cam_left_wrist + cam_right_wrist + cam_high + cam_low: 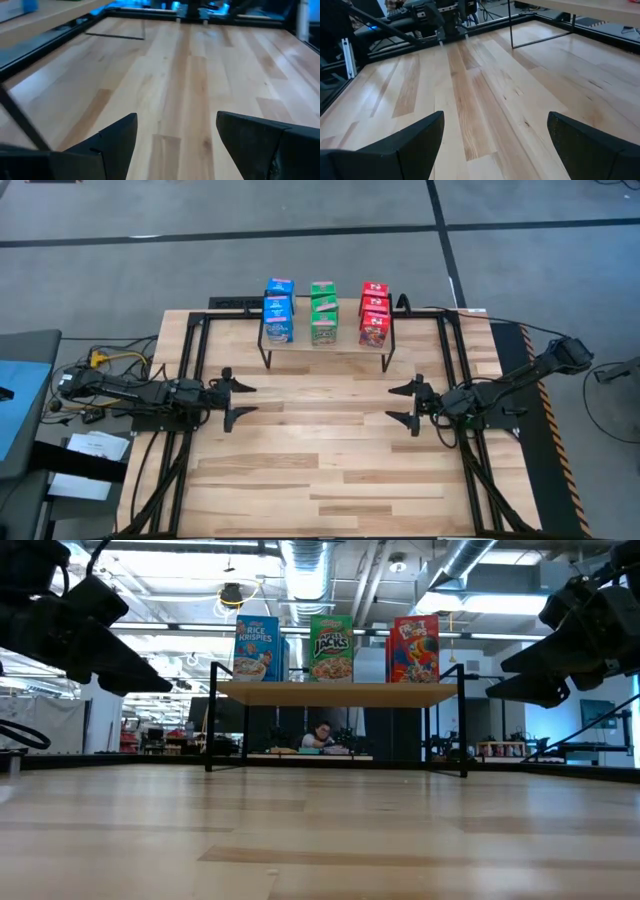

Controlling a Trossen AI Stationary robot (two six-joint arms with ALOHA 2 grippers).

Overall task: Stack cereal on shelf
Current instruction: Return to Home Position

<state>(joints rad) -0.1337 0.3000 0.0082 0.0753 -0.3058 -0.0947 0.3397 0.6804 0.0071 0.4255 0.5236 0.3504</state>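
The shelf (325,346) stands at the far middle of the table on thin black legs. On it sit three rows of cereal boxes: blue (278,315) on the left, green (323,312) in the middle, red (374,314) on the right. The low view shows the front blue box (257,648), green box (331,648) and red box (415,648) upright on the shelf board (335,694). My left gripper (241,399) is open over the table's left part; my right gripper (400,404) is open over its right part. Both face each other, well short of the shelf.
The slatted wooden tabletop (320,460) lies bare between and in front of the grippers. A black frame (185,360) runs along the table's sides. Cables (100,360) lie off the left edge. A person (321,736) sits in the room behind the shelf.
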